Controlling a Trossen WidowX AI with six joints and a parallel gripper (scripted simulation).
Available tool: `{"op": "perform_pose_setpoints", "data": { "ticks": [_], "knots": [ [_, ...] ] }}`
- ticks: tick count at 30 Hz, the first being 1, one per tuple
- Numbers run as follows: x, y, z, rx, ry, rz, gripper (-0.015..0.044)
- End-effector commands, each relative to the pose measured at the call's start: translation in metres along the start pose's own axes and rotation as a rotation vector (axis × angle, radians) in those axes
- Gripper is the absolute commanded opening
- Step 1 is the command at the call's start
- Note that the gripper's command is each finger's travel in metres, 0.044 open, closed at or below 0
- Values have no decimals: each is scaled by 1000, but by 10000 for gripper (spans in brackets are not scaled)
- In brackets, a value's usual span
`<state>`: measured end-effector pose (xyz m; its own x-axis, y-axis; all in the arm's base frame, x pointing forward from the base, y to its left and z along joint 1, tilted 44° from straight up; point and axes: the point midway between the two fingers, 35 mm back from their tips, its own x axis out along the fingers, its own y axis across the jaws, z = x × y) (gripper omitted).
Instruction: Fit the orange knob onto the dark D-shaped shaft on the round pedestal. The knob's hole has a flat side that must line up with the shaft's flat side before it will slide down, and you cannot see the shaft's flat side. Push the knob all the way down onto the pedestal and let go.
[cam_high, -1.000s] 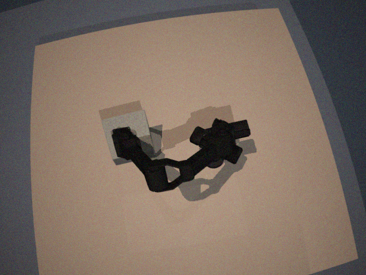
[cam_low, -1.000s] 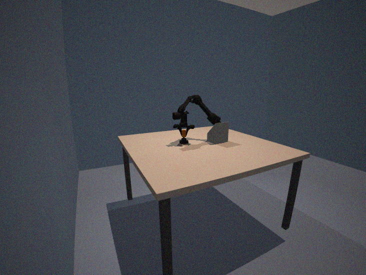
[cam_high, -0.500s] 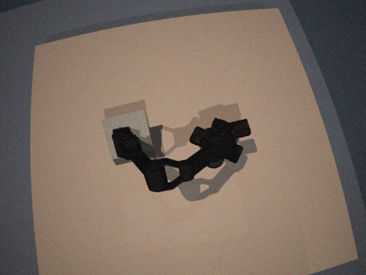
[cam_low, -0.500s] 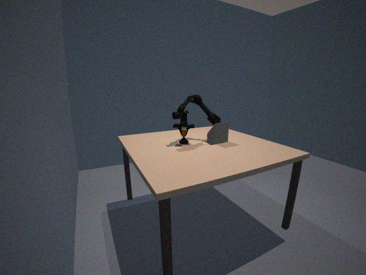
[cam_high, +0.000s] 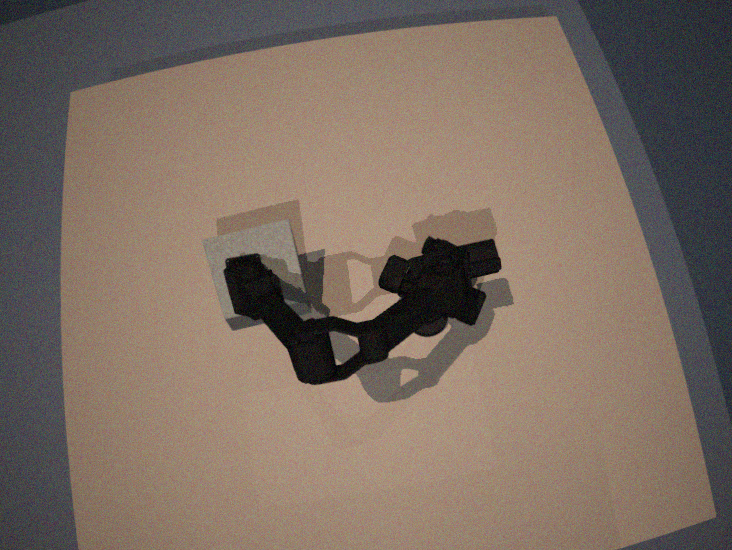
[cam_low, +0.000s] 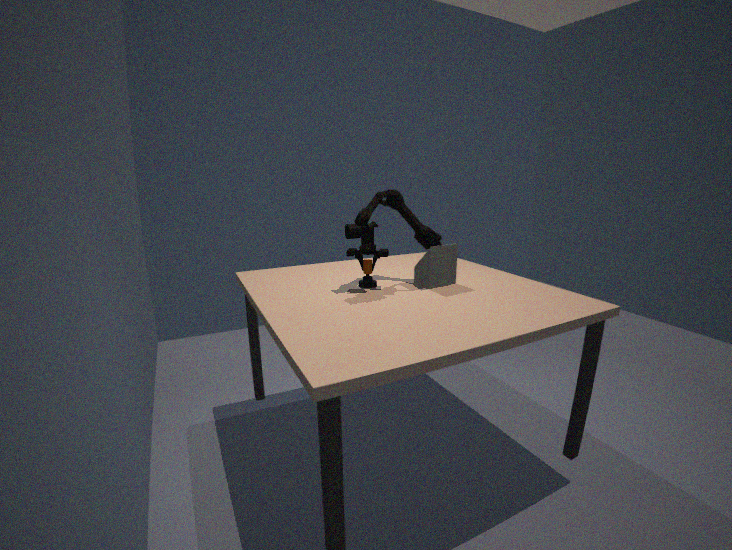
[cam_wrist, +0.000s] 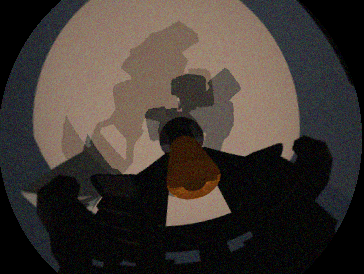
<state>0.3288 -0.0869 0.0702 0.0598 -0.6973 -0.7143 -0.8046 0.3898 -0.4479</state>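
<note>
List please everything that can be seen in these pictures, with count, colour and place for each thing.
table: one, beige top on dark legs, middle of the room.
grey block: one, grey, on the table under the arm's base.
orange knob: one, orange, between the fingers, just above the pedestal.
round pedestal: one, dark, on the table below the knob; its shaft is hidden.
arm: one, black, arching from the block to the pedestal.
gripper: one, black, pointing down, closed on the knob.
</note>
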Motion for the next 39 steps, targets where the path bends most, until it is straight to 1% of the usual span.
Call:
{"op": "perform_pose_setpoints", "data": {
  "ticks": [1,7,10,30,39],
  "knots": [
    [1,0,0,-4,0,-2,0],
    [-4,0,1,-4,0,-2,0],
    [-3,0,1,-48,0,-2,0],
    [4,0,0,-56,0,-2,0],
    [12,0,-1,-52,0,-2,0]
  ]
}}
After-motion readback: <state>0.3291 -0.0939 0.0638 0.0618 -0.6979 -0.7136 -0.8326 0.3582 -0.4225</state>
